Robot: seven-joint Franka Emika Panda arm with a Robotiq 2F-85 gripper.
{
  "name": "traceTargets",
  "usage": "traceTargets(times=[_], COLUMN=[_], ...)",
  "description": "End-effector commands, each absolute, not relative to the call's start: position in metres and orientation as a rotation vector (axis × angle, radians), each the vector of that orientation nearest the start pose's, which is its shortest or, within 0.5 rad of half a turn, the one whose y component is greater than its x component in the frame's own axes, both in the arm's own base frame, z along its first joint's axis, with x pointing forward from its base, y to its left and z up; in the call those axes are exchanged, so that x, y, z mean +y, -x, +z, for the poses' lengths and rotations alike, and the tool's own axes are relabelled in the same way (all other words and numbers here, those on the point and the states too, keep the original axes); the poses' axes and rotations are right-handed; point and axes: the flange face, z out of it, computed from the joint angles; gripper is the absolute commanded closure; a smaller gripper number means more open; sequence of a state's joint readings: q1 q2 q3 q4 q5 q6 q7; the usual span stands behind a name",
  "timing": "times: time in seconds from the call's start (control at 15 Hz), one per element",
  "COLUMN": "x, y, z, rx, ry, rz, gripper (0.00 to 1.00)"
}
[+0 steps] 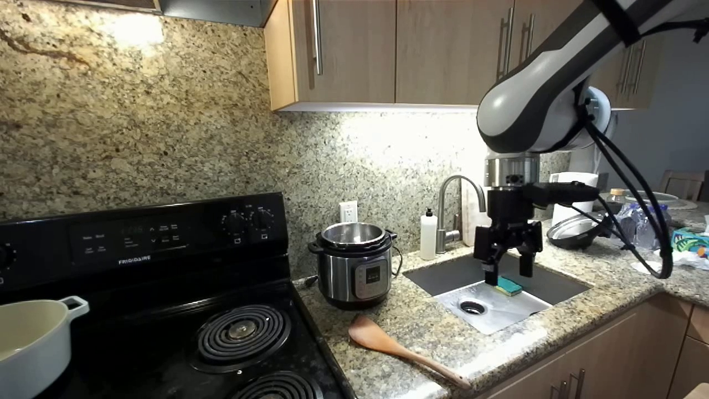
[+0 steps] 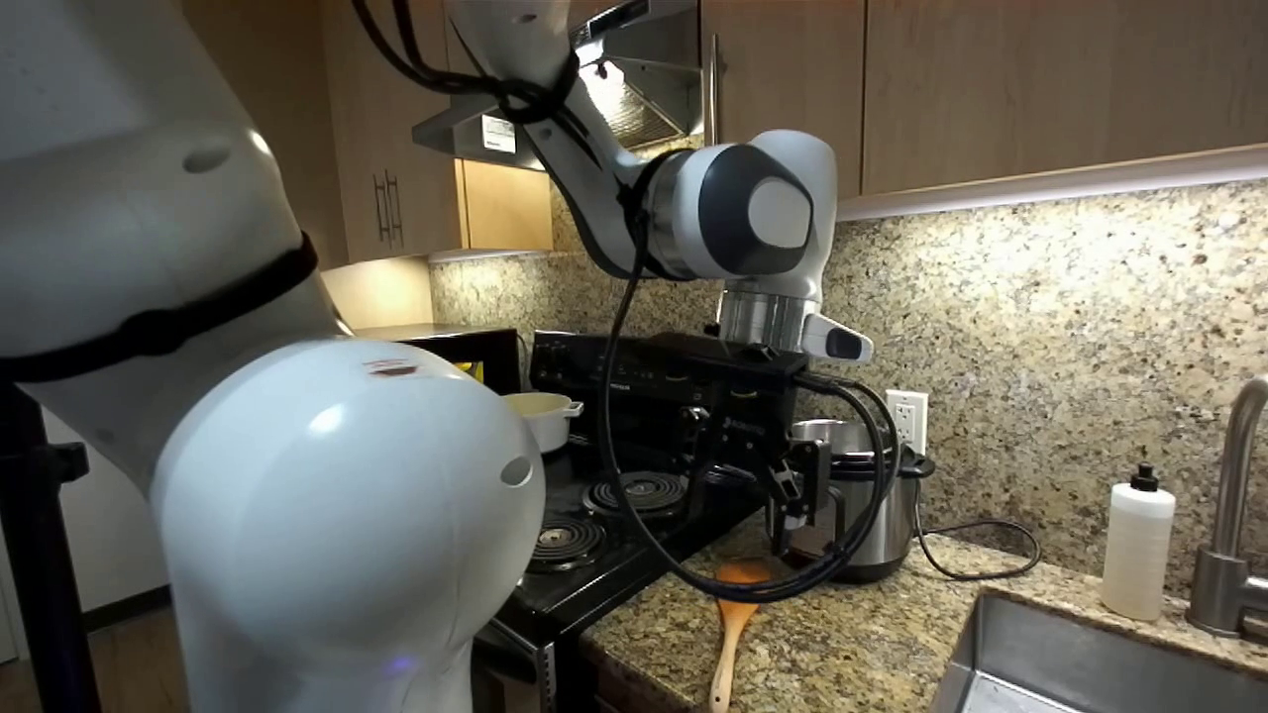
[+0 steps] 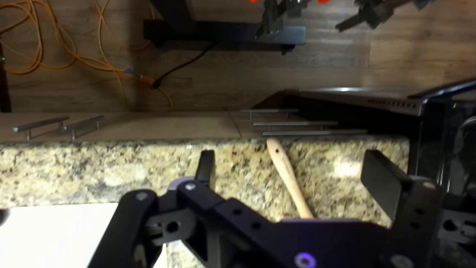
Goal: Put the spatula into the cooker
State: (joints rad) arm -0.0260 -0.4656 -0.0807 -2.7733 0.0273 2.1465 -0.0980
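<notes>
Wooden spatula (image 1: 400,350) on the granite countertop (image 1: 418,327), lower than the Robotiq gripper (image 1: 508,272)
The gripper hangs clear of the spatula, its fingers (image 3: 381,182) spread wide; in the wrist view the handle (image 3: 288,178) shows lower down, between them, its tip at the countertop's edge. In an exterior view the blade (image 1: 366,332) lies near the stainless-steel electric cooker (image 1: 343,277).

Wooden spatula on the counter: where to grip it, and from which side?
Probably by the handle, mid-length, coming from above: the spatula lies flat on the counter, and its handle is narrower than the blade. The open claw should straddle it.
</notes>
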Motion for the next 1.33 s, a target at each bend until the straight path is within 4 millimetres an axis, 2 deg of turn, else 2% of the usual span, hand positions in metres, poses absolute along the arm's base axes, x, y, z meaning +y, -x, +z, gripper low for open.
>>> traceTargets(times=[0.0,0.27,0.47,0.6,1.0,1.27], x=[-0.013,0.019,0.035,0.039,0.047,0.053], y=[-0.368,-0.374,-0.364,-0.358,-0.354,-0.357], z=[0.309,0.259,0.222,0.202,0.162,0.143], rx=[0.19,0.242,0.227,0.175,0.056,-0.068], ry=[3.154,3.213,3.234,3.223,3.174,3.184], rz=[0.065,0.097,0.239,0.323,0.326,0.277], gripper=[0.0,0.0,0.0,0.0,0.0,0.0])
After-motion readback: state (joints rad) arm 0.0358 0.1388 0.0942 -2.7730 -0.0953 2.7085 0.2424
